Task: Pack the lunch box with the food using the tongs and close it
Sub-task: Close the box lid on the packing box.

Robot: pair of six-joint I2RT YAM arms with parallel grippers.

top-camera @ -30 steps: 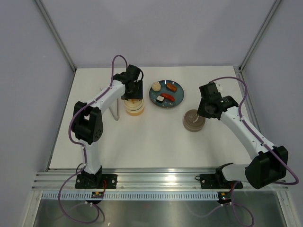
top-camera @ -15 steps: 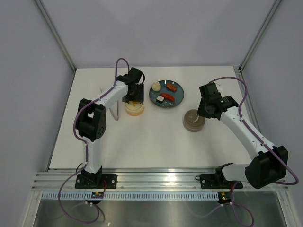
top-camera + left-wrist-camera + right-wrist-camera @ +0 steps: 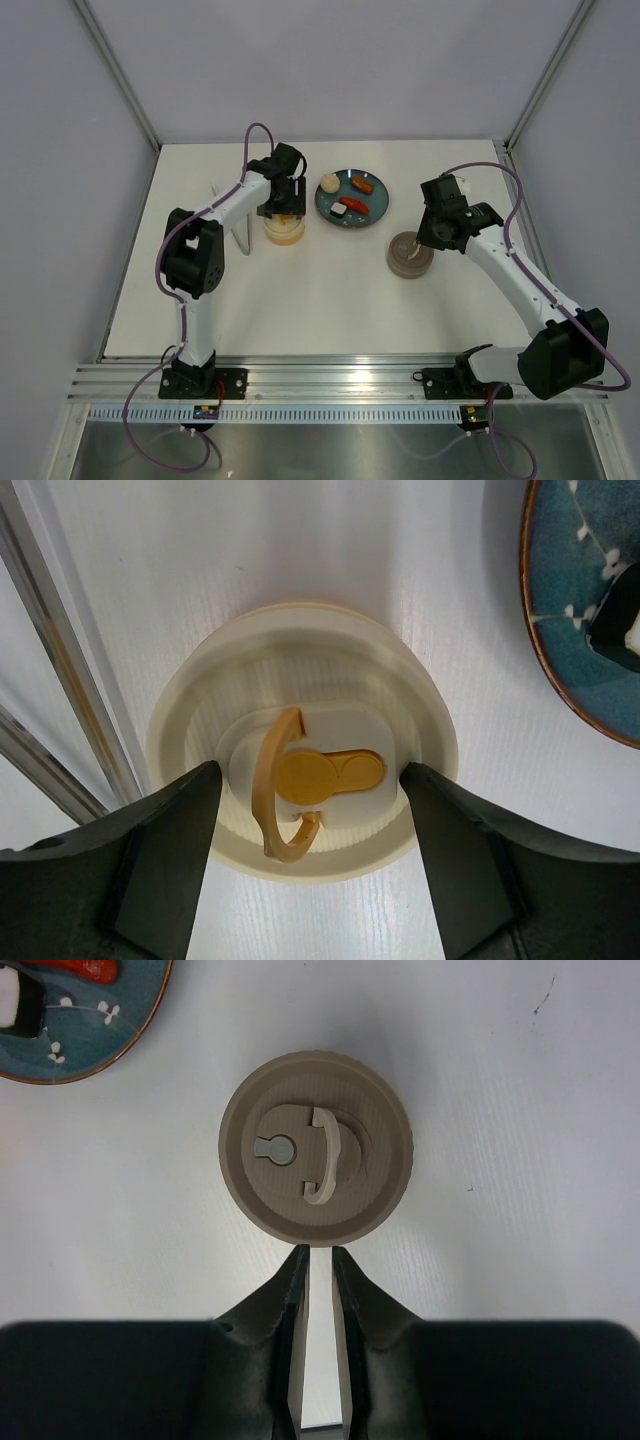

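Observation:
The cream round lunch box point(image 3: 283, 229) stands left of the teal plate point(image 3: 372, 213), its lid with a yellow ring handle point(image 3: 268, 785) on top. My left gripper point(image 3: 284, 206) hangs straight over it, open, its fingers point(image 3: 165, 865) standing on either side of the lid's raised cap point(image 3: 330, 778) and holding nothing. On the plate lies the food: a cream bun point(image 3: 329, 183), two sausages point(image 3: 362, 185) and a sushi bit point(image 3: 340, 211). The tongs point(image 3: 243, 238) lie on the table left of the box, their silver arms point(image 3: 70, 670) beside it. My right gripper point(image 3: 320, 1252) is all but shut, empty.
A tan round lidded container point(image 3: 408, 256) with a ring handle point(image 3: 325, 1155) stands right of the plate, just ahead of my right fingertips. The plate's rim point(image 3: 110, 1030) shows at that view's top left. Grey walls enclose the white table on three sides.
My left arm's elbow has swung in toward the lunch box, and its jaws have spread wider around the lid. The right arm and the tan container have not moved.

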